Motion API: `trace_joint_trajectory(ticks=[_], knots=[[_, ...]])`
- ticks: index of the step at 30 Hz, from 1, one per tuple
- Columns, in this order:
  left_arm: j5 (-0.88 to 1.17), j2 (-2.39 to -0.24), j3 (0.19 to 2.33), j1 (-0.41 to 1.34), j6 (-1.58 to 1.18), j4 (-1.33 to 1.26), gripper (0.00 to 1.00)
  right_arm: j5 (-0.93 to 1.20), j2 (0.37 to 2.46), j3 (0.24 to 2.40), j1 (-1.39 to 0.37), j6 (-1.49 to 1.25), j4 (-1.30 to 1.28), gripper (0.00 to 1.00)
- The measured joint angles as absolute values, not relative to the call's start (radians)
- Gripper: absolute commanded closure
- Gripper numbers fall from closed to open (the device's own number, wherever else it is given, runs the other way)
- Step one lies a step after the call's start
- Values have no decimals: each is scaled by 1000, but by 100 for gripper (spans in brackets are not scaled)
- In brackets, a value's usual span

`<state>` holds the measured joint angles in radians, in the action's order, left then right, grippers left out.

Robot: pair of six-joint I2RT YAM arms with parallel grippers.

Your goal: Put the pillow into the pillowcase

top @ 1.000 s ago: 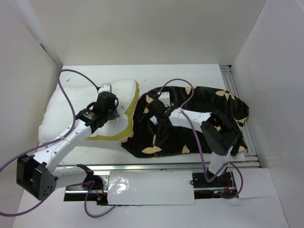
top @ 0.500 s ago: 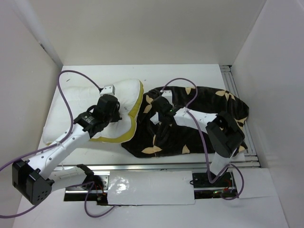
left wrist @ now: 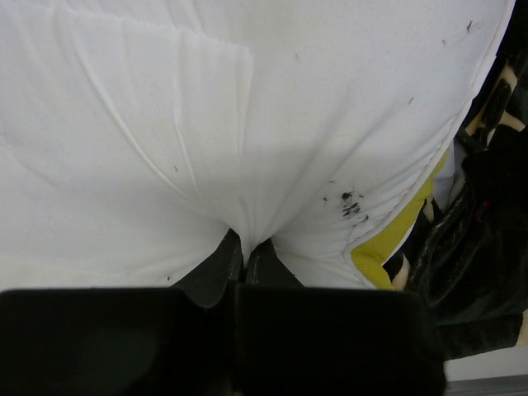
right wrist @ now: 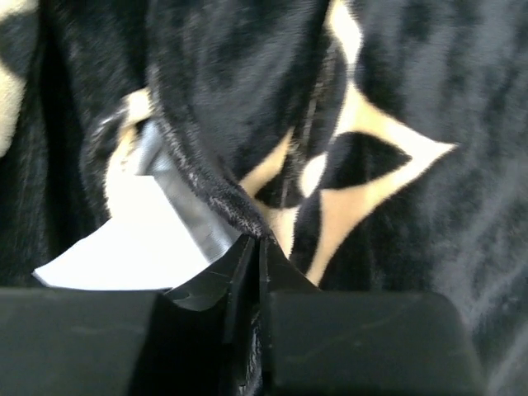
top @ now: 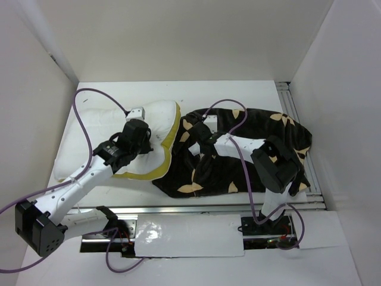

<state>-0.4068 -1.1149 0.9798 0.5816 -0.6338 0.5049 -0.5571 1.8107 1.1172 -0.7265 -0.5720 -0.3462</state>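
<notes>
At the hem of the dark plush flower-printed pillowcase [top: 262,128], right fingers [right wrist: 285,276] have just clamped; left fingers [left wrist: 216,266] pinch the white quilted yellow-trimmed pillow [left wrist: 247,99]. Insertion looks ready to start.

There was one pillow [top: 74,140], one pillowcase [top: 262,122] with one white tag [right wrist: 124,239], and one desk [top: 238,89]. Two arms were counted — a left arm [top: 83,176] and a right arm [top: 238,145] — and two purple cables [top: 89,89], one per arm.
</notes>
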Motion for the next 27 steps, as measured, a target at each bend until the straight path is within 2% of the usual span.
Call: trace_joint_trajectory(ticks=[1, 8, 17, 27], knots=[[-407, -1115, 980, 582, -634, 505, 100, -570, 1810, 1117, -727, -580, -351, 100], [-411, -1117, 980, 610, -595, 491, 100, -623, 1766, 1121, -727, -603, -406, 100], [-350, -1137, 968, 793, -421, 400, 100, -596, 1531, 1137, -722, -554, -426, 100], [-265, -1142, 818, 890, -324, 347, 100, -518, 1360, 1101, -682, -519, -409, 100]])
